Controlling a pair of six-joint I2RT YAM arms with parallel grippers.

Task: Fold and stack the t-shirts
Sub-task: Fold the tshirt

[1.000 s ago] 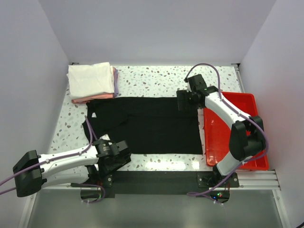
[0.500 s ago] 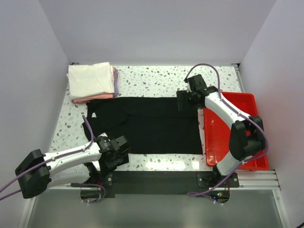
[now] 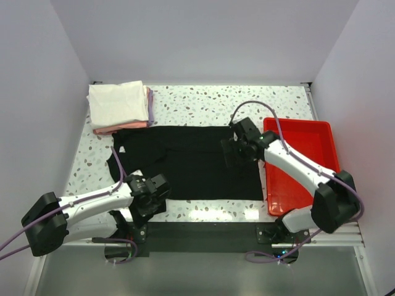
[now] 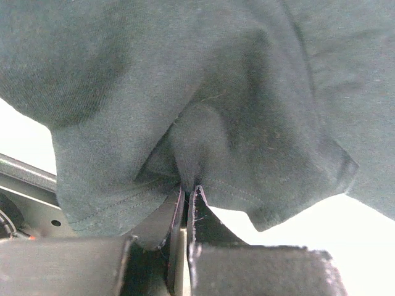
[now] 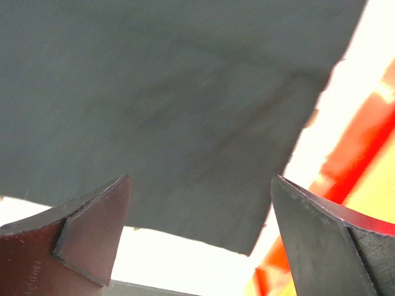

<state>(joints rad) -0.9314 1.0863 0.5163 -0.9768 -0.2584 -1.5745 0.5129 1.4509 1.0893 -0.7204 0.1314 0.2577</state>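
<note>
A black t-shirt (image 3: 191,163) lies spread flat across the middle of the table. My left gripper (image 3: 151,188) is at its near left corner, shut on a pinched fold of the hem. In the left wrist view the dark cloth (image 4: 203,92) bunches up right at the closed tips of the left gripper (image 4: 188,188). My right gripper (image 3: 233,151) hovers open over the shirt's right part. The right wrist view shows the right gripper (image 5: 199,179) with wide-apart fingers, nothing between them, and the shirt's corner (image 5: 173,92) beneath. A stack of folded t-shirts (image 3: 119,105), white on top, sits at the back left.
A red plastic tray (image 3: 308,139) stands along the table's right side, and the right arm reaches across it. Its red edge (image 5: 358,148) shows in the right wrist view. White walls close in the table on three sides.
My left gripper has closed on the black shirt's near left hem. My right arm has swung from the shirt's far right edge nearer over the cloth, still open.
</note>
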